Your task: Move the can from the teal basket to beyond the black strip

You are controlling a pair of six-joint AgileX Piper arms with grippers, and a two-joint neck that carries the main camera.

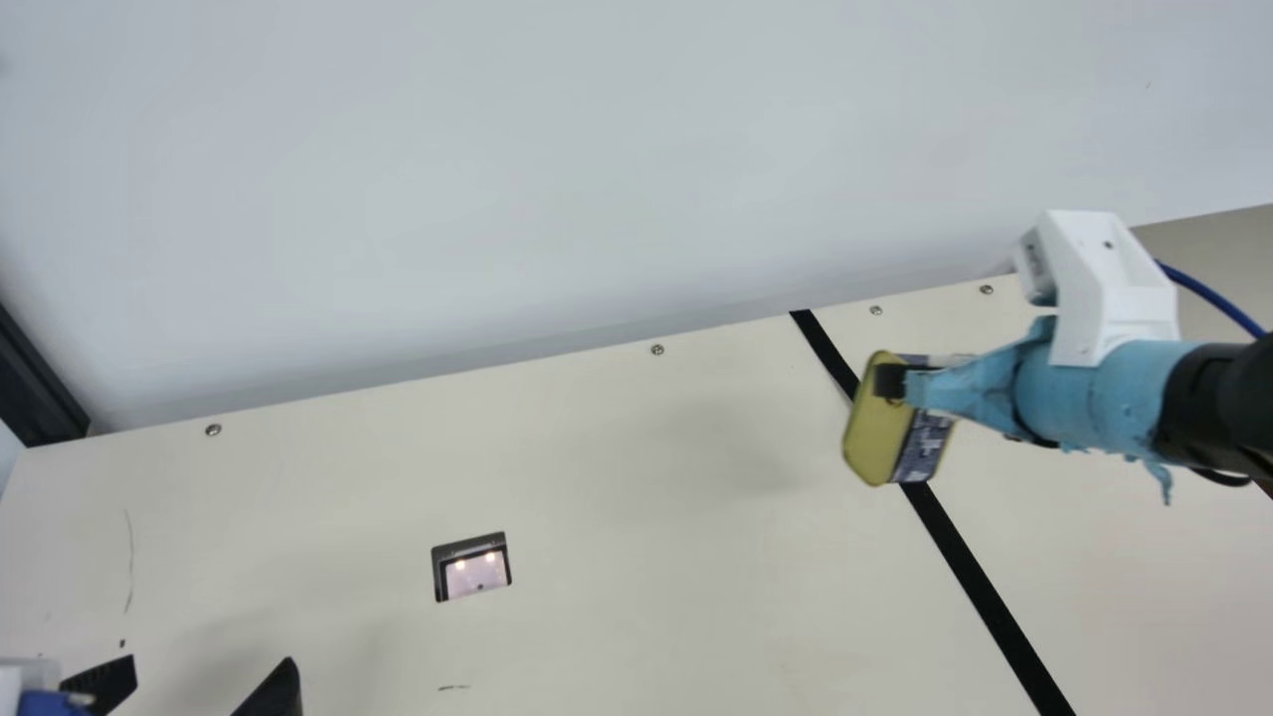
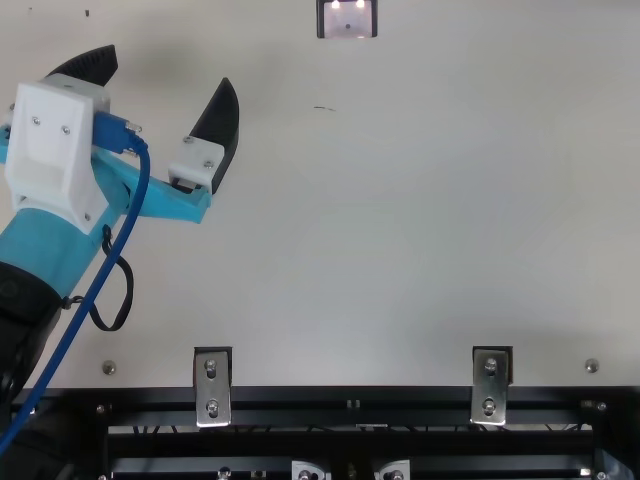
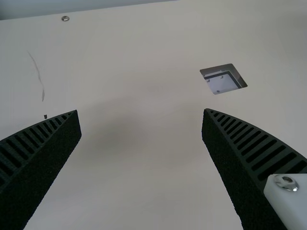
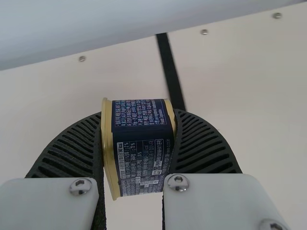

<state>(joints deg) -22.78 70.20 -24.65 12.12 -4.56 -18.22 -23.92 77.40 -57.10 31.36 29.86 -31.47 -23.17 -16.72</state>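
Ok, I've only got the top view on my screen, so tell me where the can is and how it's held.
Observer: It is in the right gripper; the right wrist view shows the can with one finger against each gold-rimmed end.

Operator: Now place it against the black strip for me.

Observer: In the main view it covers part of the black strip; I cannot tell from that whether it is past it.

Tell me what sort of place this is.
Probably a robotics lab or test bench: a cabled left arm, a cream table with a square cut-out, and a black metal frame along the table's edge.
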